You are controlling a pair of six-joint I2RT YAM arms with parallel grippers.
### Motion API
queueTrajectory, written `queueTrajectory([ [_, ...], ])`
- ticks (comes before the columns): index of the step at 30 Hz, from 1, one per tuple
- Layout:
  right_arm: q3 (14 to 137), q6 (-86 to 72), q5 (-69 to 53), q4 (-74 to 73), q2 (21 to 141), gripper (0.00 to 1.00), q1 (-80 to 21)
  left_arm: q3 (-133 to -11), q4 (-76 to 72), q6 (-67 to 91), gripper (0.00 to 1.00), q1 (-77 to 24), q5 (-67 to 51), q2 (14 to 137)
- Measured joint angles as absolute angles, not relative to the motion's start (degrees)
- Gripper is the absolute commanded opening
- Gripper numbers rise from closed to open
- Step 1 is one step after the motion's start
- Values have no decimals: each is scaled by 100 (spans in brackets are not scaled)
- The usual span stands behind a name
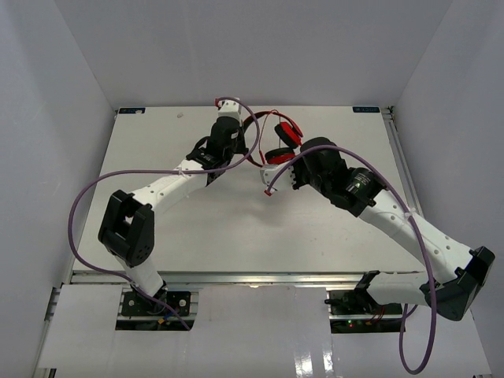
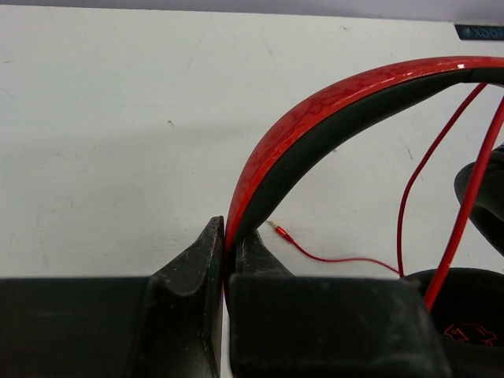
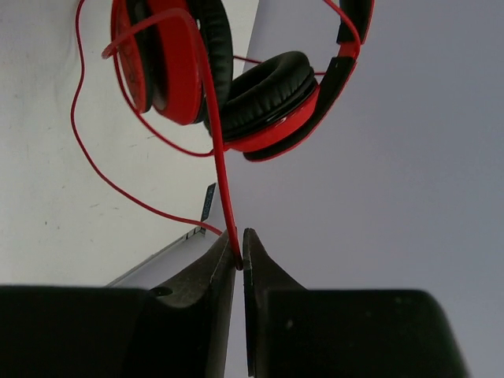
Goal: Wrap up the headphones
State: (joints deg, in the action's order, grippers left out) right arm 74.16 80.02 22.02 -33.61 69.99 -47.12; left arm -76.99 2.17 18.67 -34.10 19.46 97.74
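Your white table (image 1: pixel 236 236) fills most of the overhead view. The left arm (image 1: pixel 169 187) comes in from 7 o'clock and reaches toward 12. The right arm (image 1: pixel 394 216) comes in from 5 o'clock and bends in toward the middle.

The headphones (image 1: pixel 285 135) are over the far half of the table, at about 12 to 1 o'clock from its centre, between the two wrists. They are held up off the surface.

Your left gripper (image 2: pixel 227 230) is clenched on the headband (image 2: pixel 331 102), one jaw on each side of the red-and-dark band low on its curve.

In the right wrist view the two earcups (image 3: pixel 169 63), red shells with black pads, show at 11 to 12 o'clock. Your right gripper (image 3: pixel 240 240) is nipped tight on the thin red cable (image 3: pixel 219 157), which runs straight from the jaws up to the earcups. More of it loops loosely out toward 9 o'clock.

In the left wrist view the small gold-tipped plug (image 2: pixel 277 227) lies on the table just beside the left jaws, at their 3 o'clock.
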Motion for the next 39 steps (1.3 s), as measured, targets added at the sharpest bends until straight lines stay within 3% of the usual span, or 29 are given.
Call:
queueTrajectory([
  [11, 7072, 8145, 1908, -2632, 7046, 15, -4242, -6939, 169, 1524, 0, -3474, 731, 9340],
  [30, 7129, 7954, -67, -2548, 7217, 17, -3199, -6390, 32, 1168, 0, -3500, -1229, 8797],
  [39, 7243, 7495, -1311, -2679, 7414, 28, -2508, -6250, -37, 1146, 0, -3500, -1593, 8597],
])
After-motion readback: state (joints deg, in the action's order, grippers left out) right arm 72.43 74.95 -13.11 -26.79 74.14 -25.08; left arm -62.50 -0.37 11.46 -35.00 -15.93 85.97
